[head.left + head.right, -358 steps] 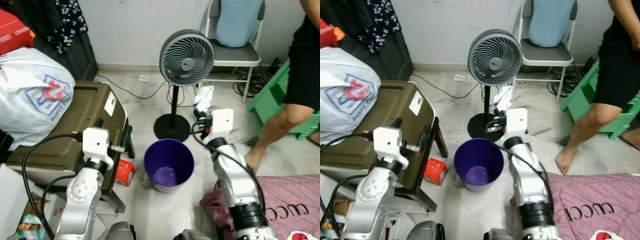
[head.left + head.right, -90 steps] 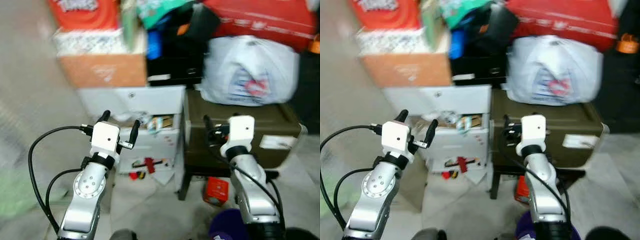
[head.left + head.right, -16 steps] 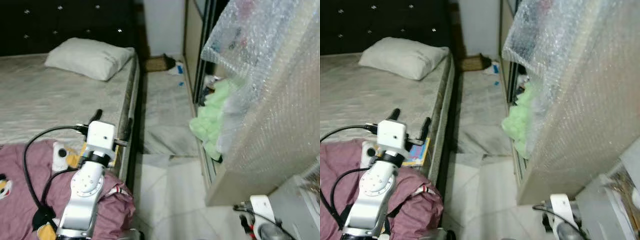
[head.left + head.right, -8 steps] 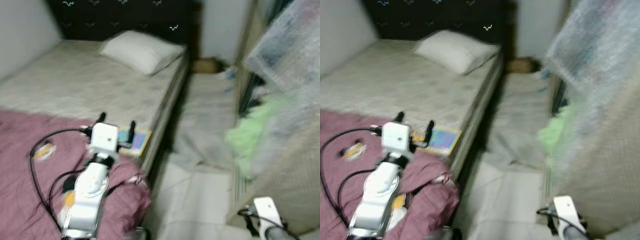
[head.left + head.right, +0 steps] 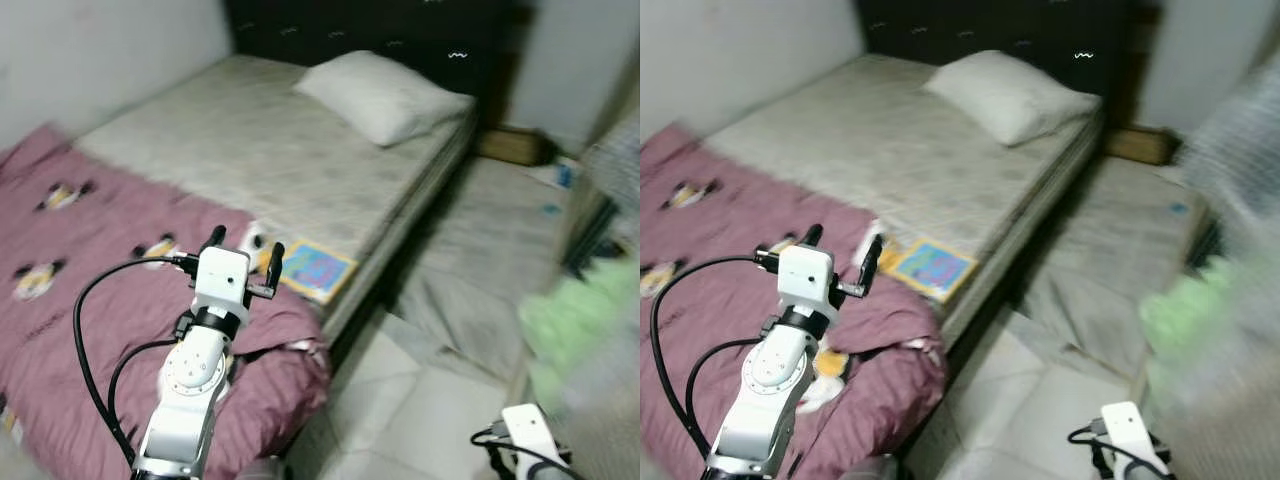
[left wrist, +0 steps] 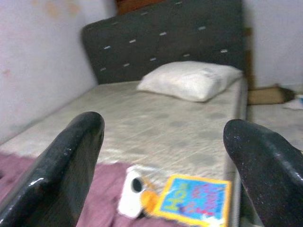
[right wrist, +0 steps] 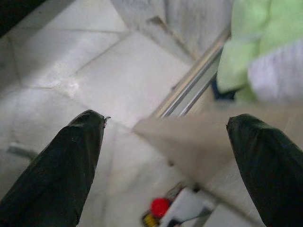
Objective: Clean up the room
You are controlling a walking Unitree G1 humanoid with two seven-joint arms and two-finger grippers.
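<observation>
My left gripper [image 5: 245,243] is held open over the edge of a bed, with nothing between its fingers. Just beyond it a colourful book [image 5: 315,268] lies on the mattress corner beside a small white object [image 6: 131,191]. A maroon blanket [image 5: 90,260] with printed figures covers the near part of the bed. A white pillow [image 5: 385,95] rests by the dark headboard [image 6: 165,40]. My right gripper [image 7: 165,156] hangs open low over the tiled floor, its white wrist [image 5: 530,430] at the bottom right.
Pale green cloth [image 5: 575,320] spills from a wardrobe with a sliding-door rail [image 7: 199,90] on the right. A grey mat [image 5: 480,250] covers the aisle between bed and wardrobe. A brown box [image 5: 515,147] sits at the aisle's far end. A small red item [image 7: 160,207] lies on the floor.
The whole picture has swung left, so the camera turned: bed and maroon blanket now take up most of it and the wardrobe slid to the right edge. Both grippers stay open.
</observation>
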